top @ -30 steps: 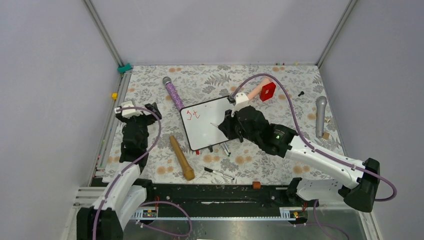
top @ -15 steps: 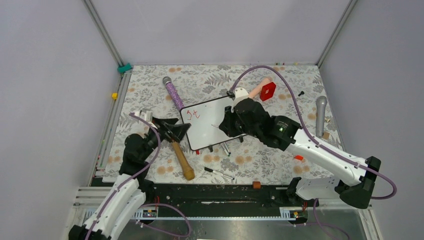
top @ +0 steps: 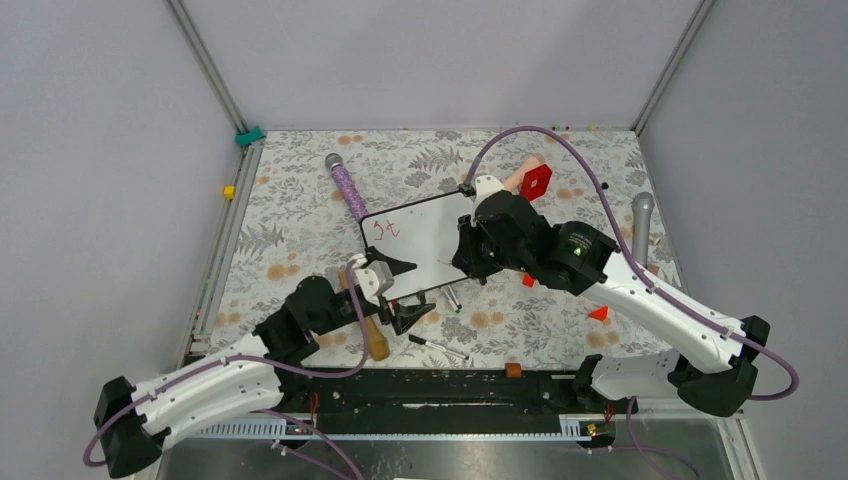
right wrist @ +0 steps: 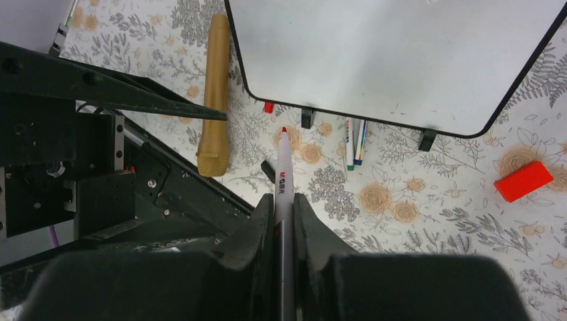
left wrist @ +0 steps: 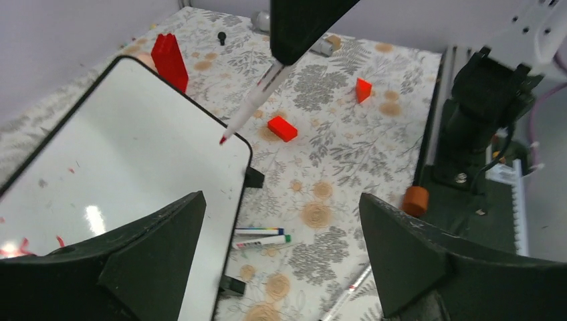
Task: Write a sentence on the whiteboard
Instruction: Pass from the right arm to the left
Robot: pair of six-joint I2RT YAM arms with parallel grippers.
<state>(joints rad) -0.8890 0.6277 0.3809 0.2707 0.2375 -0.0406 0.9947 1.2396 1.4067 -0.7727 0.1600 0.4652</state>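
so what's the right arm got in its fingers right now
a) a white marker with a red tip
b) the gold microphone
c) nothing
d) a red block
a: in the right wrist view the fingers are clamped on a white marker, whose red tip points out ahead of them.

The whiteboard [top: 425, 235] is white, with a thin black frame and black feet. The sentence [top: 386, 229] on it is red lettering. The table cover [top: 290, 200] is pale, printed with grey leaves and orange-tan flowers. The marker [right wrist: 281, 175] has a white barrel and a red tip. One microphone [right wrist: 215, 93] is golden tan; a second microphone [top: 347, 187] has a purple handle and grey head; a third microphone [top: 641, 225] is grey. A block [left wrist: 283, 128] is red. The cable [top: 528, 130] is purple.
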